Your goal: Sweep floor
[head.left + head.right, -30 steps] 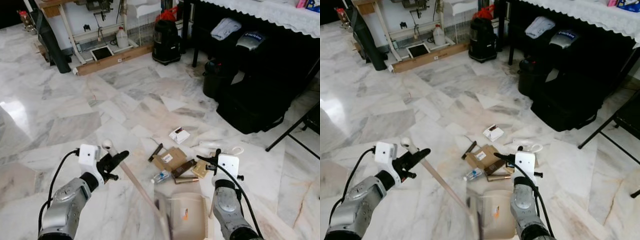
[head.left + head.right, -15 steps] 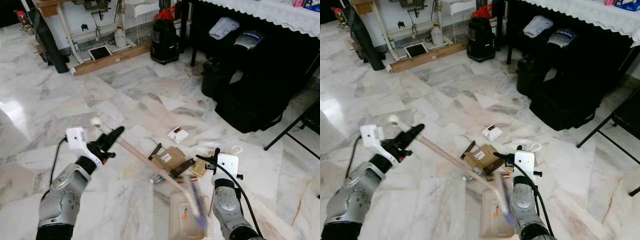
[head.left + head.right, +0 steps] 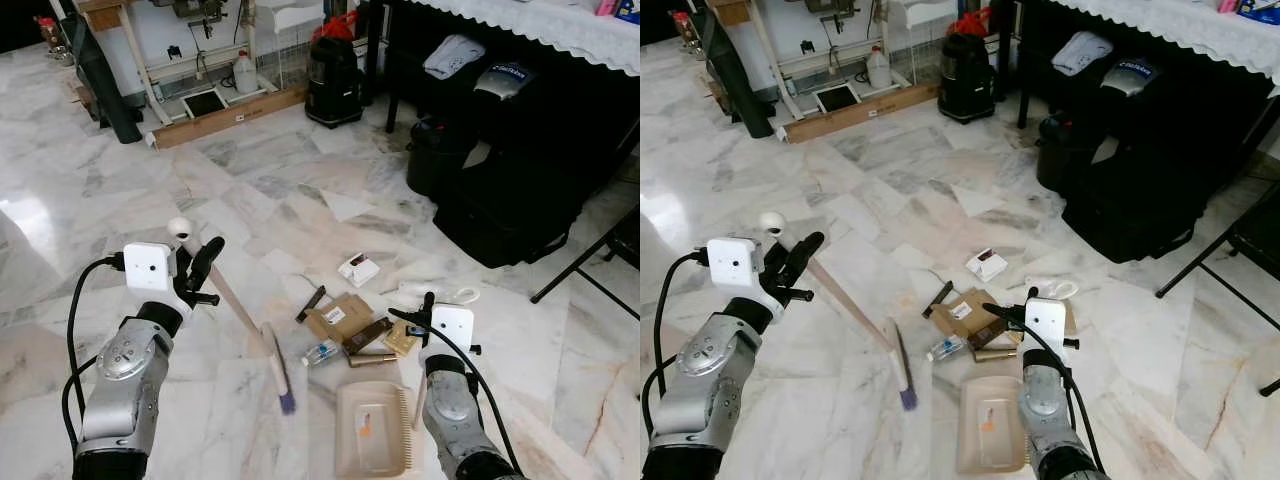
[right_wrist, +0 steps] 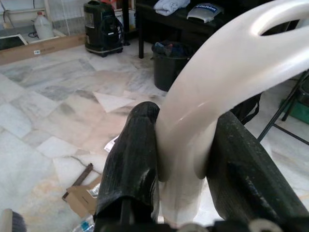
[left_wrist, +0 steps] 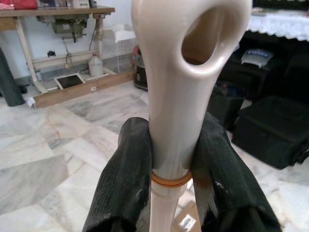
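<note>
at far left we see a dark rolled item leaning beside a white table frame, with a long cardboard box and a white plastic jug on the marble floor under it; the small label on the box is too small to read.

our left gripper is raised at lower left. in the left wrist view its two black fingers are closed tight on the cream broom handle, just below the handle's hanging loop. the broom slants down and to the right from that grip, and its purple-tipped bristles rest on the floor just left of the debris.

the debris pile lies at centre: a flattened brown carton with a white label we cannot read, a dark stick, a small clear bottle, a brass-coloured tube and a small white box a little apart behind it.

the beige dustpan sits flat on the floor just in front of the pile. our right gripper stands beside it; in the right wrist view its fingers are clamped on the pale dustpan handle.

further right we note a black vacuum, a black bin and black bags beneath a lace-edged table. one bag bears white lettering that we cannot read.
</note>
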### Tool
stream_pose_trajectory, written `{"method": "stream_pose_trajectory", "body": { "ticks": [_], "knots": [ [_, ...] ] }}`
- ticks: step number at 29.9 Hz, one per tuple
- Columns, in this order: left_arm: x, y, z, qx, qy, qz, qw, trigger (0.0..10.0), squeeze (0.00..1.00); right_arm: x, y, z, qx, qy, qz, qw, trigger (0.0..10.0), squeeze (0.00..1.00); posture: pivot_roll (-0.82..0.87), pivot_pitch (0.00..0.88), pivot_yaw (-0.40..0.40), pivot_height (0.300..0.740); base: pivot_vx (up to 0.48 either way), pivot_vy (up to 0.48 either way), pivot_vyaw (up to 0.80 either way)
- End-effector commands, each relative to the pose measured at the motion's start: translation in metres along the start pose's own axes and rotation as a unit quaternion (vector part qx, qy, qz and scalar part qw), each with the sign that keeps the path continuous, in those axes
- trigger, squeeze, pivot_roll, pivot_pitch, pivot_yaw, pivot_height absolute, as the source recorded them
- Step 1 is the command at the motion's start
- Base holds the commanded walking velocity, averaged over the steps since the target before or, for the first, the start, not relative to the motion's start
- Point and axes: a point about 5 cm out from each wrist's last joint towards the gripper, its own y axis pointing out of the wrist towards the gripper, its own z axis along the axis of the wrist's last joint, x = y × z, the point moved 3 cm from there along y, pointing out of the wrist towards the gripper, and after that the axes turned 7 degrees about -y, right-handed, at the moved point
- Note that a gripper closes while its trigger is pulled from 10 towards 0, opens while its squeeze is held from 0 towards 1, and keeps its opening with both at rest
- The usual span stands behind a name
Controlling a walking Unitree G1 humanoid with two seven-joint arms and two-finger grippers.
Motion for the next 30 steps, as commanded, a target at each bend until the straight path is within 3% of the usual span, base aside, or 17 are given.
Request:
{"method": "stream_pose_trajectory", "body": {
  "ticks": [1, 8, 15, 21, 30],
  "knots": [
    [-0.002, -0.002, -0.002, 0.011, 0.023, 0.009, 1.0, 10.0, 0.0, 0.002, 0.003, 0.011, 0.026, 0.02, -0.007, 0.999, 10.0, 0.0, 0.16, 0.004, 0.015, 0.74, 0.0, 0.0, 0.0],
    [-0.006, -0.002, -0.012, 0.002, 0.047, 0.023, 0.999, 10.0, 0.0, 0.0, 0.01, 0.031, 0.058, 0.053, -0.011, 0.997, 10.0, 0.0, 0.15, 0.0, 0.025, 0.74, 0.0, 0.0, 0.0],
    [0.001, -0.005, -0.023, -0.002, 0.068, 0.015, 0.998, 10.0, 0.0, -0.001, 0.014, 0.045, 0.081, 0.07, -0.008, 0.994, 10.0, 0.0, 0.14, 0.0, 0.021, 0.74, 0.0, 0.0, 0.0],
    [0.01, -0.009, -0.027, 0.001, 0.082, 0.006, 0.997, 10.0, 0.0, 0.006, 0.012, 0.048, 0.092, 0.071, -0.013, 0.993, 10.0, 0.0, 0.15, 0.0, 0.014, 0.74, 0.0, 0.0, 0.0],
    [0.005, -0.017, -0.026, 0.012, 0.094, 0.024, 0.995, 10.0, 0.0, 0.012, 0.01, 0.057, 0.109, 0.071, -0.021, 0.991, 10.0, 0.0, 0.15, 0.0, 0.003, 0.74, 0.0, 0.0, 0.22]
  ]
}}
